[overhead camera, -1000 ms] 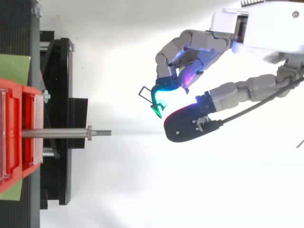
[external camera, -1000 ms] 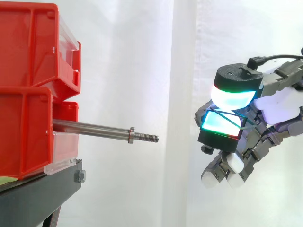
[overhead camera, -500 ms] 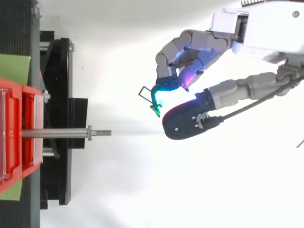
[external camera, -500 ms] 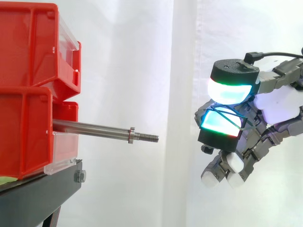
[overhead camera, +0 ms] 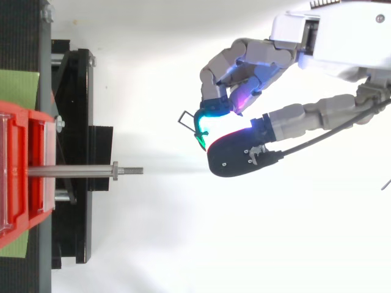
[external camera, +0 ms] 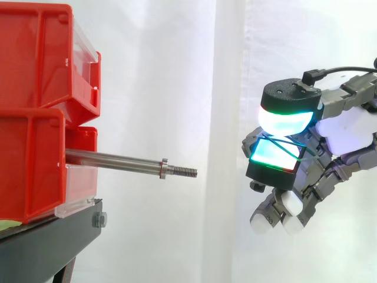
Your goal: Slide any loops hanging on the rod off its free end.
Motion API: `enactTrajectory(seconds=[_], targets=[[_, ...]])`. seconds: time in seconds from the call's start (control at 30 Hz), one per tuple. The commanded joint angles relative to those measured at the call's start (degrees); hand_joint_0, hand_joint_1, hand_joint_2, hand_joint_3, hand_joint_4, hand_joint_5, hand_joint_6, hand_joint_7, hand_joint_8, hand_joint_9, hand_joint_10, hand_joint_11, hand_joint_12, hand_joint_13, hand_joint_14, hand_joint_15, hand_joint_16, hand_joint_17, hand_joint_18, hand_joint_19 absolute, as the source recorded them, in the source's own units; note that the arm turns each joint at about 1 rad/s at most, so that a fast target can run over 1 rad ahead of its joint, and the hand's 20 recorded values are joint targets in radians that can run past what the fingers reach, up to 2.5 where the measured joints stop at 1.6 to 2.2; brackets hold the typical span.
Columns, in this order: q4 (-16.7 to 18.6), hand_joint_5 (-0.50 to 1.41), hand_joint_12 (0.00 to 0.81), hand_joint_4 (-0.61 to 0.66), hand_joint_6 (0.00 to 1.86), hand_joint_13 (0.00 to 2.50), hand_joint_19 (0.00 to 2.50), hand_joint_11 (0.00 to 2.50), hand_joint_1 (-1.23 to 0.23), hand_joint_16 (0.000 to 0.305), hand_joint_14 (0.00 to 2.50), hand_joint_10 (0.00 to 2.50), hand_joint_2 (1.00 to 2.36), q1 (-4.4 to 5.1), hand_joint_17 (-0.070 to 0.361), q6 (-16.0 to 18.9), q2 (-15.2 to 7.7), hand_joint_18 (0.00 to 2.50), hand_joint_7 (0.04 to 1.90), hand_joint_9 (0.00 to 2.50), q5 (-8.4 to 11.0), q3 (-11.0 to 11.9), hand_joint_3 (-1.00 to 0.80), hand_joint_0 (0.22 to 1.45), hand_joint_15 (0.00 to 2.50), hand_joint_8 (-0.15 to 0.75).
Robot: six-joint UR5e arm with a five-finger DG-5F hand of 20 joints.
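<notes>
My thumb pad (external camera: 285,121) has settled back down, so my hand (external camera: 347,132) stays pinched on the thin dark-green loop (external camera: 283,141), held well apart from the threaded free end of the bare steel rod (external camera: 112,158), which I judge cleared.

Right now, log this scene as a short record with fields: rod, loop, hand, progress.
rod: rod juts level from the red bins, threaded free end toward the hand, nothing hanging on it
loop: thin green loop, pinched between glowing pads
hand: hand shut on the loop, beyond the rod's free end, apart from it
progress: loop is off the rod
</notes>
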Motion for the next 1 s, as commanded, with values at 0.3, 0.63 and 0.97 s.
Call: enactTrajectory(seconds=[0.3, 0.63, 0.97], targets=[[0.0, -0.14, 0.324, -0.03, 0.88, 0.48, 0.35, 0.56, -0.79, 0.046, 0.01, 0.02, 1.02, -0.01, 0.104, 0.0, -0.1, 0.50, 1.08, 0.93, 0.00, 0.0, -0.18, 0.56, 0.20, 0.231], [0.0, -0.13, 0.325, 0.06, 0.89, 0.49, 0.35, 0.56, -0.69, 0.046, 0.01, 0.02, 1.01, -0.01, 0.105, 0.0, 0.0, 0.51, 1.06, 0.93, 0.00, 0.0, -0.37, 0.56, 0.21, 0.239], [0.0, -0.10, 0.327, 0.01, 0.89, 0.47, 0.37, 0.54, -0.62, 0.046, 0.01, 0.02, 1.01, -0.01, 0.104, 0.0, -0.1, 0.44, 1.05, 0.96, 0.00, 0.0, -0.26, 0.53, 0.21, 0.235]])
